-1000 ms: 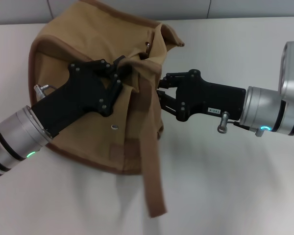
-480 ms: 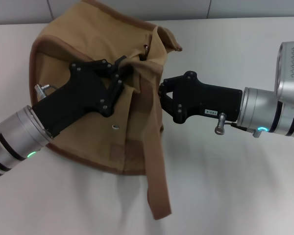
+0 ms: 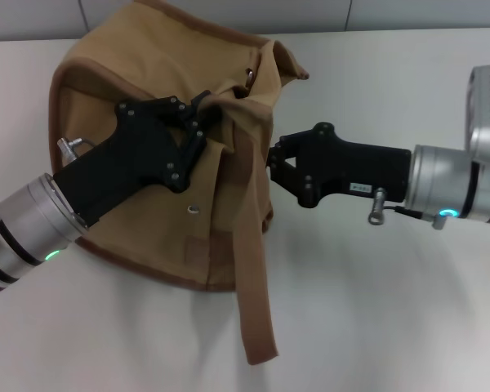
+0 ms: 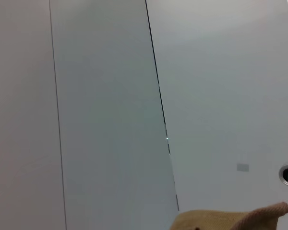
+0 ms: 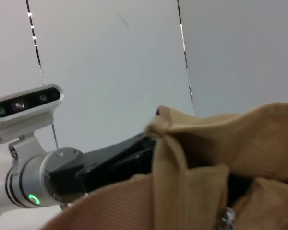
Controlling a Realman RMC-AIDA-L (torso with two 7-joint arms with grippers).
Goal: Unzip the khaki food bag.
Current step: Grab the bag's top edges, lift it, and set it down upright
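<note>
The khaki food bag (image 3: 106,90) lies slumped on the white table, its front pocket snap (image 3: 192,209) facing up. One wide handle (image 3: 253,269) hangs down toward the table's front. My left gripper (image 3: 206,110) is shut on bunched fabric at the bag's top. A small metal pull (image 3: 249,76) shows near the top opening. My right gripper (image 3: 271,161) is at the bag's right side, close to the fabric. The right wrist view shows the bag's folds (image 5: 259,143), a metal pull (image 5: 225,218) and my left arm (image 5: 110,165). The left wrist view shows only a bag edge (image 4: 230,220).
The white table (image 3: 392,310) spreads to the right and front of the bag. A grey panelled wall (image 4: 110,96) stands behind the table.
My right gripper has shifted slightly right and down along the bag's side. The bag's top right corner and the hanging handle have swung a little. The left gripper has held still.
</note>
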